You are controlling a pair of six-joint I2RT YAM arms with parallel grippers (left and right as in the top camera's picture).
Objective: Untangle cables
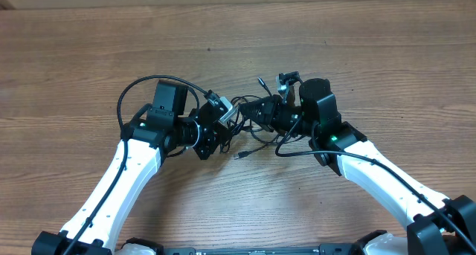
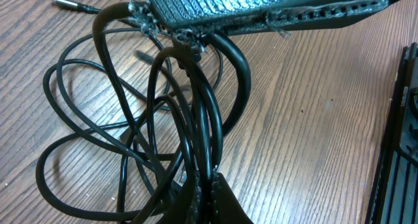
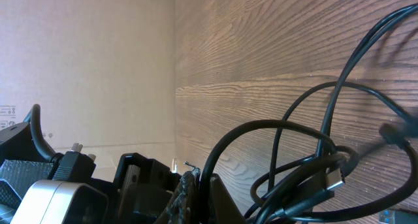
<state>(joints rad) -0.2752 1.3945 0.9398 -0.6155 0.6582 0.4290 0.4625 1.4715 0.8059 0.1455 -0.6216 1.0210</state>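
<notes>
The wooden table [image 1: 238, 47] fills my overhead view. My left arm [image 1: 119, 181] and right arm [image 1: 387, 181] both reach in from the table's near edge and meet around its middle.

The left gripper [image 1: 223, 123] is clenched on the cables [image 1: 249, 130]. On its wrist camera several black strands run straight between the right gripper [image 2: 222, 3] at the top and the left gripper's fingers at the bottom, and the rest of the loops hang in the air beside them.

The right gripper [image 1: 265, 111] is also clamped shut on the cables, from the opposite side. Its camera shows cords arching up out of its fingers [image 3: 196, 194].

The cables sit as one knotted bundle at the table's middle, held between the two grippers and hanging above the wood.

One plug [image 1: 242, 156] trails out toward the table's near edge. A silver-tipped plug [image 2: 65, 2] hangs above the table, clear of the loops.
</notes>
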